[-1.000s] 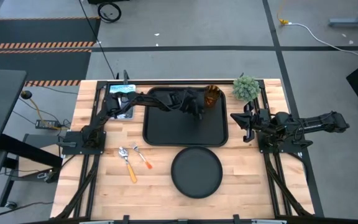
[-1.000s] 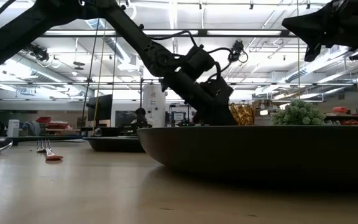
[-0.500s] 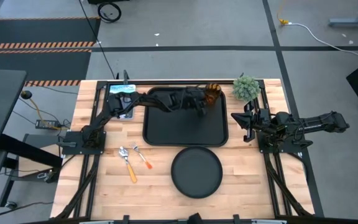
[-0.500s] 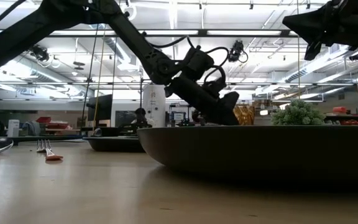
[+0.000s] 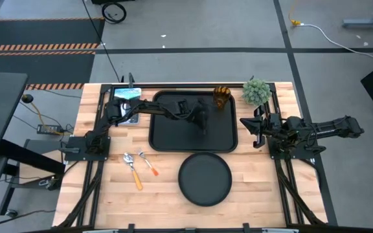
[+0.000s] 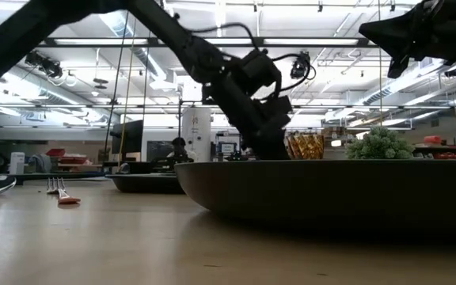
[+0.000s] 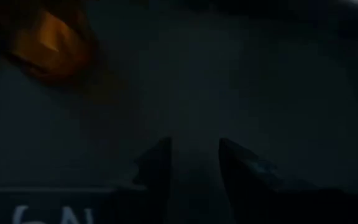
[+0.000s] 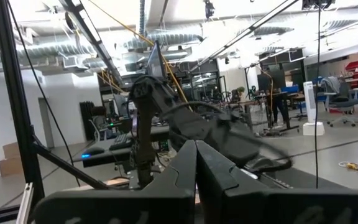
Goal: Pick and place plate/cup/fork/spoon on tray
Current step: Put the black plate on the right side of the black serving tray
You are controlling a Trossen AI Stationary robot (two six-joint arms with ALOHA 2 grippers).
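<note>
Big black tray (image 5: 167, 139) flat on the wood table (image 5: 251, 188), at the far middle. Cup (image 5: 221, 97) upright in the tray's far right corner, free, touched by nothing; seen again as a gold glow in the low view (image 6: 305, 145) and in the left wrist view (image 7: 48, 42). Left gripper (image 5: 201, 123) low over the middle of the tray, a little way from the cup, fingers (image 7: 157, 165) parted with a small gap and nothing between them. Same gripper dark and bent down behind the near rim in the low view (image 6: 264, 138). Plate (image 5: 204, 178) on the bare table, just in front of the tray, not on it; looming large up close in the low view (image 6: 331, 190). Fork (image 5: 147, 163) and spoon (image 5: 133, 170) side by side on the table to the left of the plate, near the tray's front left corner, also not on the tray. Right gripper (image 5: 254, 128) parked at the right edge of the table beside the tray, fingers (image 8: 188, 168) pressed together, gripping nothing. Small green plant (image 5: 256, 92) at the far right corner, just past the cup.
</note>
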